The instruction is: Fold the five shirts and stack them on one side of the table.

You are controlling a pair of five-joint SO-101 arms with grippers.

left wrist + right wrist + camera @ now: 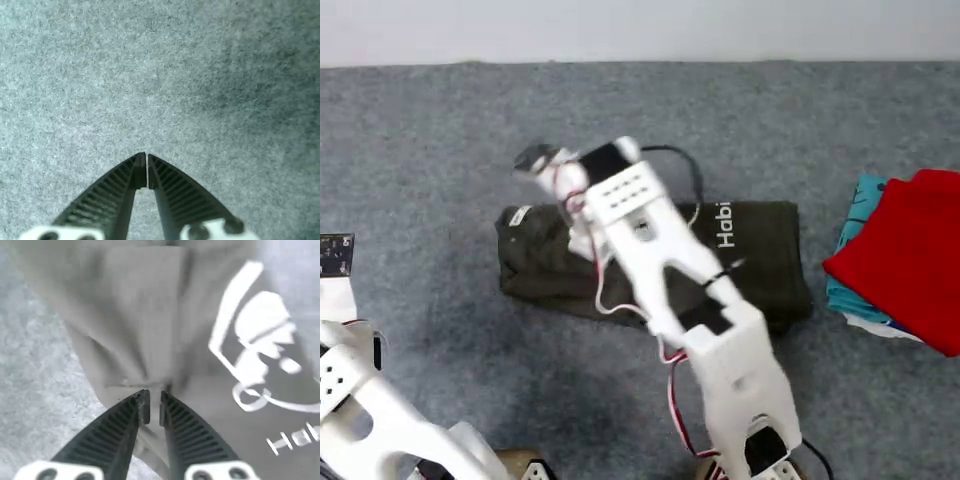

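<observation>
A dark olive shirt (760, 250) with white print lies folded across the middle of the grey table. My right gripper (542, 160) is over its left part. In the right wrist view the right gripper (151, 402) is shut with nothing in it, above the olive shirt (140, 315). My left gripper (146, 172) is shut with nothing in it, over bare grey felt. The left arm (360, 400) sits at the near left corner.
At the right edge a red shirt (910, 255) lies folded on top of a teal shirt (860, 205) and a white layer. A black and white marker card (335, 255) lies at the left edge. Grey felt (440, 130) is bare at the back left.
</observation>
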